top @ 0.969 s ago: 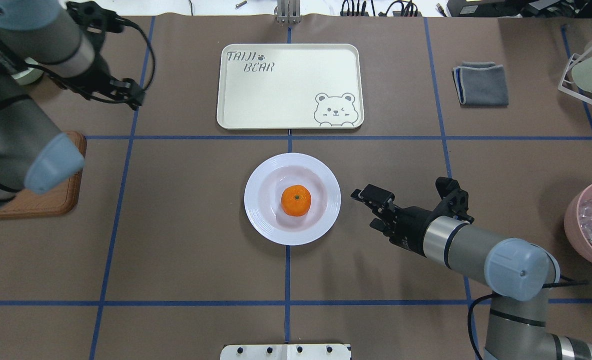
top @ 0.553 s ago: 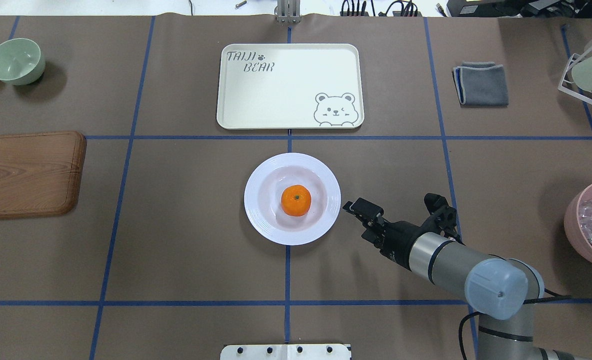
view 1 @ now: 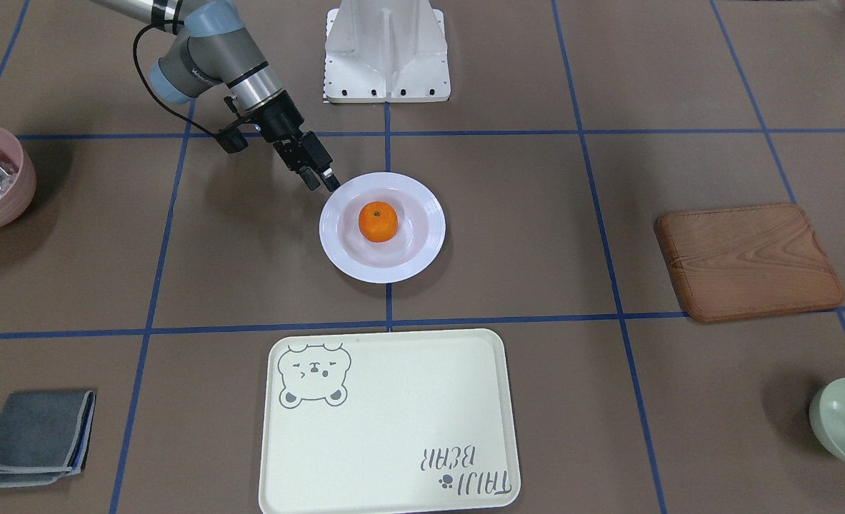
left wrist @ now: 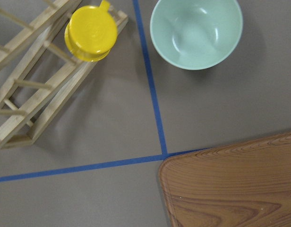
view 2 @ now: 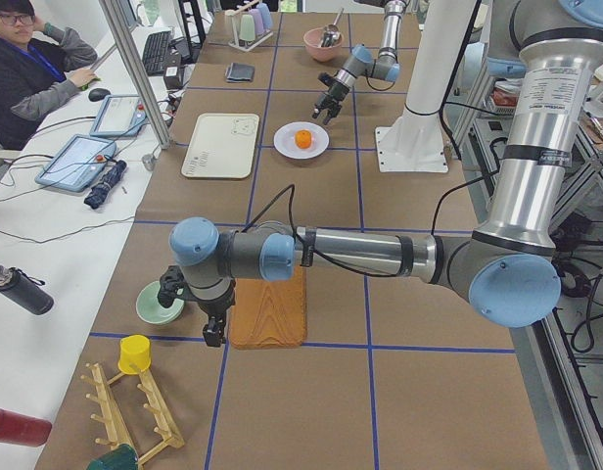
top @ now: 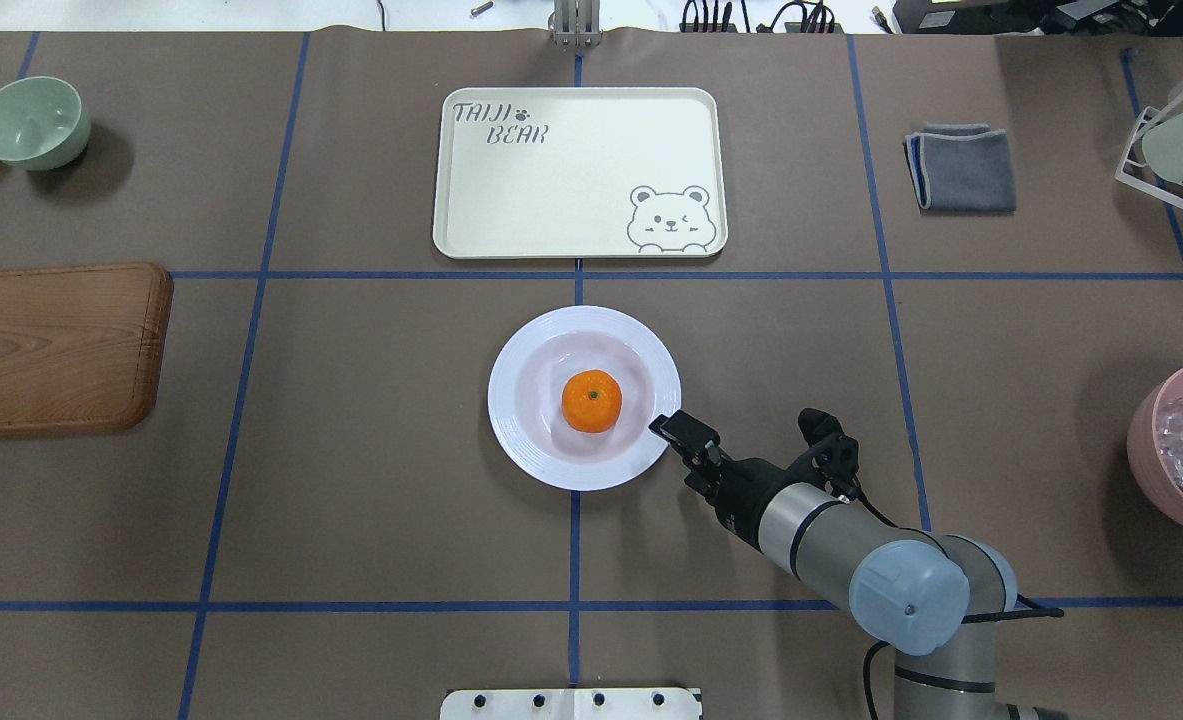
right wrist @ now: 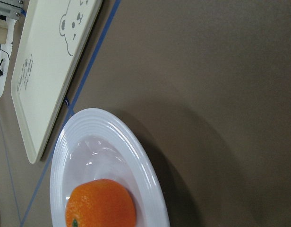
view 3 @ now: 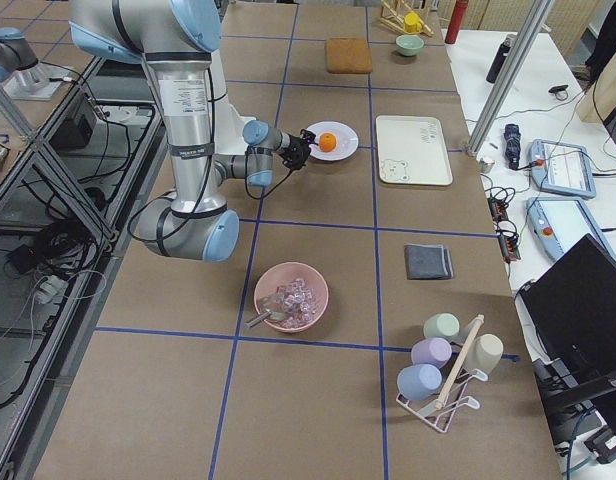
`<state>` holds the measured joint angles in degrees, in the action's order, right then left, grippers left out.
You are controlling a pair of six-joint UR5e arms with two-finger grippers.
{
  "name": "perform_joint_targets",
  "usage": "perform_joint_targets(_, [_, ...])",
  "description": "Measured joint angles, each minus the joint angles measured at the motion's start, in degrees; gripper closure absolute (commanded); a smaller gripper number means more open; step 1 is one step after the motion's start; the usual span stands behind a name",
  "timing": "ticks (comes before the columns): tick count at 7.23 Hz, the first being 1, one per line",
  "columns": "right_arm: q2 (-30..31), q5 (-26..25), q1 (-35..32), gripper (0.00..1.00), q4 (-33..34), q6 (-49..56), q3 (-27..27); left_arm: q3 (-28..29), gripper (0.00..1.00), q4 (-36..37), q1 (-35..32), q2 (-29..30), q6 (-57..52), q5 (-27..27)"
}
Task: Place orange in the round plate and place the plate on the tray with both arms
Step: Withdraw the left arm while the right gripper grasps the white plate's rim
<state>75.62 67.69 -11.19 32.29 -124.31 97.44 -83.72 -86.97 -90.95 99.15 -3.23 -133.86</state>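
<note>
Jaws apart, the right gripper (top: 671, 436) should straddle the round plate (top: 536, 462) rim just ahead, clamping level so the orange (top: 591, 401) does not roll.

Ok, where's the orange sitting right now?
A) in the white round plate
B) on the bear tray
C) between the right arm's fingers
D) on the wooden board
A: the orange rests in the well of the round plate, which stands on the table, apart from the tray.
</note>
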Motion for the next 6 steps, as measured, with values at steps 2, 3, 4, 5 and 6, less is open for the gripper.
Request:
perform_joint_targets(2, [-2.6,-0.7,0.1,0.52,0.1,-1.4,-1.7,1.4,0.02,-0.2,-0.6,-0.5,0.0,-2.6])
perform_joint_targets(3, [-3.4,-0.8,0.2,0.55,0.1,-1.6,-2.5,1.6,0.02,-0.2,-0.7,-0.5,0.0,-2.9])
perform_joint_targets(4, [-4.0,-0.8,0.2,0.59,0.0,-1.8,-2.9,1.6,0.02,-0.2,-0.7,-0.4,0.0,-3.0])
perform_joint_targets(5, [-4.3,-0.9,0.2,0.59,-0.1,-2.4,-3.2,1.6,0.02,-0.2,-0.7,-0.4,0.1,-3.0])
perform_joint_targets(6, [-4.4,-0.9,0.2,0.59,-0.2,-3.4,-3.4,1.6,0.02,-0.3,-0.7,-0.3,0.2,-3.0])
